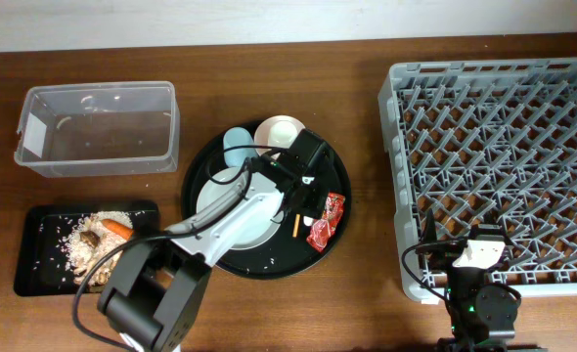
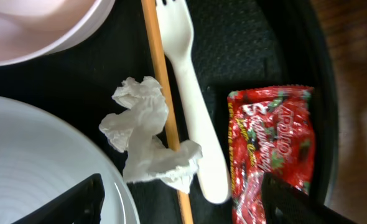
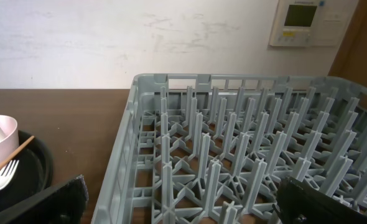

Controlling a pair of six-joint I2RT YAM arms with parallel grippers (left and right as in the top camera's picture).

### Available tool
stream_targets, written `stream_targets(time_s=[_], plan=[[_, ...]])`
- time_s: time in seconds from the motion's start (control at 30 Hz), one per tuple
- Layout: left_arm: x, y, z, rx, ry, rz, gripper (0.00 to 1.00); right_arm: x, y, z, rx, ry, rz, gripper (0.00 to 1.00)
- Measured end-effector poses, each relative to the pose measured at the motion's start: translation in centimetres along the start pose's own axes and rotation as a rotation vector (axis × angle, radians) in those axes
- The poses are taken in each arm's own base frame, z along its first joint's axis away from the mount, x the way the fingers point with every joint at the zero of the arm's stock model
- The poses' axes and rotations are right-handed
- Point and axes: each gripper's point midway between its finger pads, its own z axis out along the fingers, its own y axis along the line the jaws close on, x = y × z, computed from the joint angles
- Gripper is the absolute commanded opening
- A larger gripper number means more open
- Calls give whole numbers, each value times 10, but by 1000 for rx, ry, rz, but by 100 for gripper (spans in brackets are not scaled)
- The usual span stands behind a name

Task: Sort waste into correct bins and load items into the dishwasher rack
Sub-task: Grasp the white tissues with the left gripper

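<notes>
My left gripper [image 2: 183, 208] is open just above the round black tray [image 1: 266, 259]; it also shows in the overhead view [image 1: 306, 171]. Between its fingers lie a crumpled white napkin [image 2: 146, 134], a white plastic fork [image 2: 193, 106] and a wooden chopstick [image 2: 165, 93]. A red wrapper [image 2: 274, 146] lies by the right finger, the pale grey plate [image 2: 40, 168] by the left. The pink bowl [image 1: 281, 132] and light blue cup [image 1: 236, 147] stand at the tray's back. My right gripper [image 3: 183, 211] is open and empty over the front left corner of the grey dishwasher rack [image 3: 246, 155].
A clear tub [image 1: 98, 127] stands at the back left. A shallow black tray [image 1: 34, 264] at the front left holds rice scraps, a carrot [image 1: 119, 229] and a brown lump [image 1: 91, 239]. The rack [image 1: 494, 166] fills the right side.
</notes>
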Motion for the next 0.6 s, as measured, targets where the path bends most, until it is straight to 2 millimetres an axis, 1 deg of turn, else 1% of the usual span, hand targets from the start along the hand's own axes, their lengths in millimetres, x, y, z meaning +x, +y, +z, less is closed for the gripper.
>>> stream_targets(time_s=[0.07,0.1,0.2,0.33,0.37,0.6], plan=[[1,3,5,-18,6,0,77,0,0,0,0,0,0,99],[1,6,6,-36,3,0,72,0,0,0,0,0,0,99],[-1,10,7,-61,-7,1,63,0,0,0,0,0,1,99],[-6,11,7,-70,-28,1,53,0,0,0,0,0,0,99],[-6,10,7,-72,-28,5,47,0,0,0,0,0,0,99],[0,-7,7,-64,-27,47,46,0,0,0,0,0,0,99]])
